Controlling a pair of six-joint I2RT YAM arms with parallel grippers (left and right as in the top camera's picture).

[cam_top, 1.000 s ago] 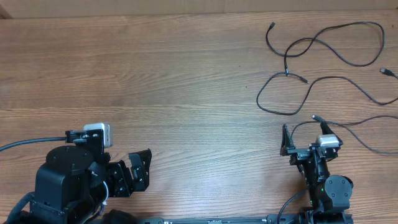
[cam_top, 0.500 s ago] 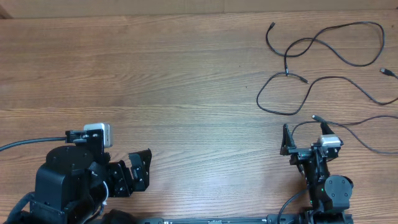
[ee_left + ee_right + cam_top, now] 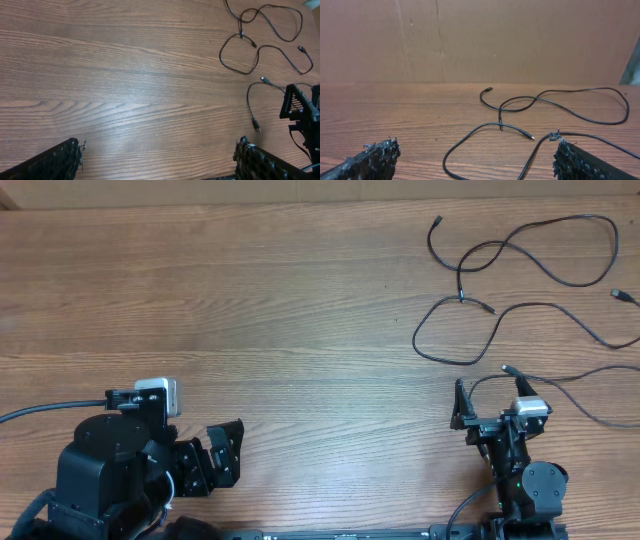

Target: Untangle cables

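- The left gripper [image 3: 225,448] sits high above the near edge of the wooden table [image 3: 300,310], fingers spread wide apart with nothing between them.
- The right gripper [image 3: 490,402] is at the near edge too, over on the right side, its fingers also wide apart and empty.
- The cables [image 3: 461,295] lie loose on the far right part of the table, thin black cords in open loops that cross one another in a few spots.
- One cable end with a small plug [image 3: 505,368] lies just beyond the right gripper; I cannot tell whether the cord touches a finger there.
- The left gripper is well apart from all the cables.
- A brown cardboard wall [image 3: 470,40] stands behind the table.
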